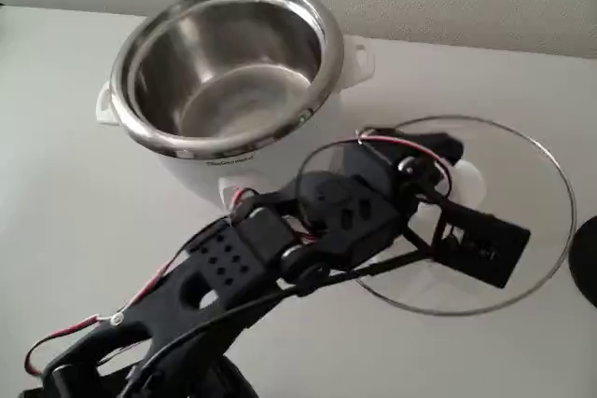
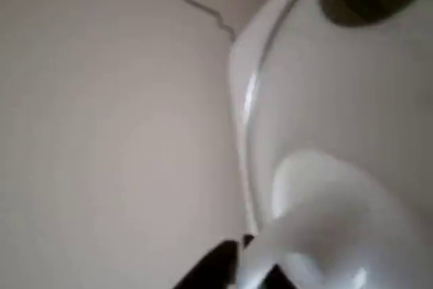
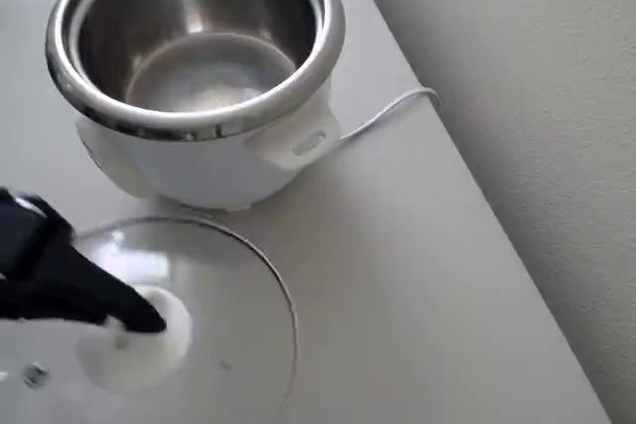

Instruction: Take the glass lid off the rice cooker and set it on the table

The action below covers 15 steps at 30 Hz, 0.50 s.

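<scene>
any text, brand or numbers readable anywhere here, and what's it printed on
No text can be read.
A small dark line of print, probably a brand name, sits on the rice cooker just under its steel rim in the fixed view; it is too small and blurred to read.
The glass lid, the gripper and the table show no lettering.

Lighting is soft, even and moderately bright. Shadows are faint. Mild glare marks the rice cooker (image 1: 224,67) rim. The wrist view is heavily blurred; both other views are slightly soft.

A pale textured wall (image 3: 517,96) stands behind, softly lit
</scene>
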Tool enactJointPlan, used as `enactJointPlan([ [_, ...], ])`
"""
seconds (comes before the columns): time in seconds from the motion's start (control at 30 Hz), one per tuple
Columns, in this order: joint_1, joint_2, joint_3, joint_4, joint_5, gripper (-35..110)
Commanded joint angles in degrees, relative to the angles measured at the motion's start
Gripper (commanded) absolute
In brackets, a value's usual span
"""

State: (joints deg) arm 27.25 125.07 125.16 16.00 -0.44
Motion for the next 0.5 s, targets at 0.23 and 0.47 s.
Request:
enactJointPlan([
  [0.23,-6.3,-3.4,7.2,-10.1,0.7,0],
  [0.47,-6.2,-12.9,7.6,-17.8,1.8,0],
])
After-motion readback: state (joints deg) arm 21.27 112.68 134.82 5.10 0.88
